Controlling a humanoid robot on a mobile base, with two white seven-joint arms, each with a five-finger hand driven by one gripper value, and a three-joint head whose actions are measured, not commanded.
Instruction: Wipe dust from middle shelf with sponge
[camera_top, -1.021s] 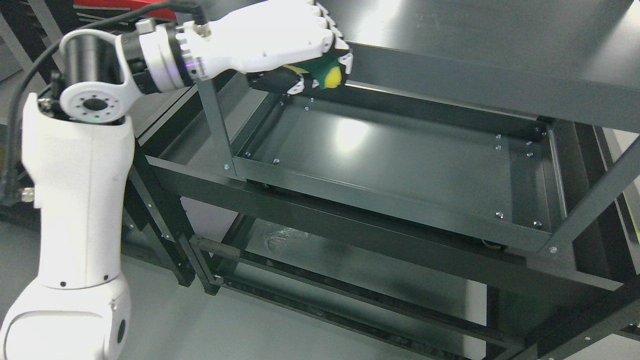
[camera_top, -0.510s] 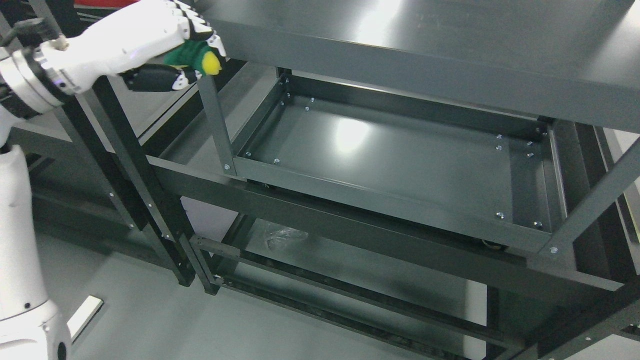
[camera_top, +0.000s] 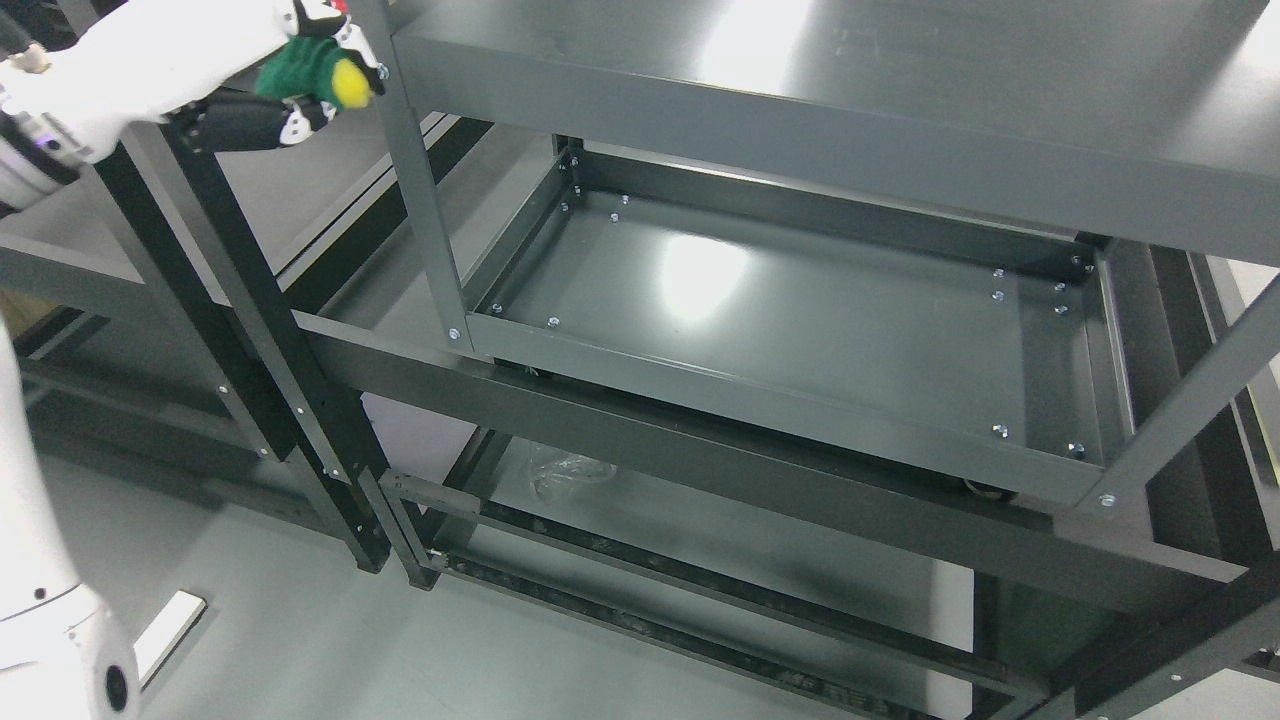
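My left hand (camera_top: 290, 75) is at the upper left corner of the head view, outside the rack and left of its front-left post (camera_top: 415, 190). Its white fingers are curled shut on a green and yellow sponge (camera_top: 325, 70). The middle shelf (camera_top: 800, 320) is a dark grey metal tray with a raised rim, below the top shelf (camera_top: 850, 90). Nothing lies on it, and a light glare shows on its left half. The hand is well above and left of the middle shelf. My right arm does not show.
A second dark rack (camera_top: 250, 330) stands at the left, close behind my left arm. A lower shelf (camera_top: 700, 560) holds a crumpled clear plastic bag (camera_top: 565, 470). Grey floor (camera_top: 300, 640) shows at the bottom left.
My left hand has carried the sponge leftward and up, from in front of the top shelf's front edge out past the front-left post.
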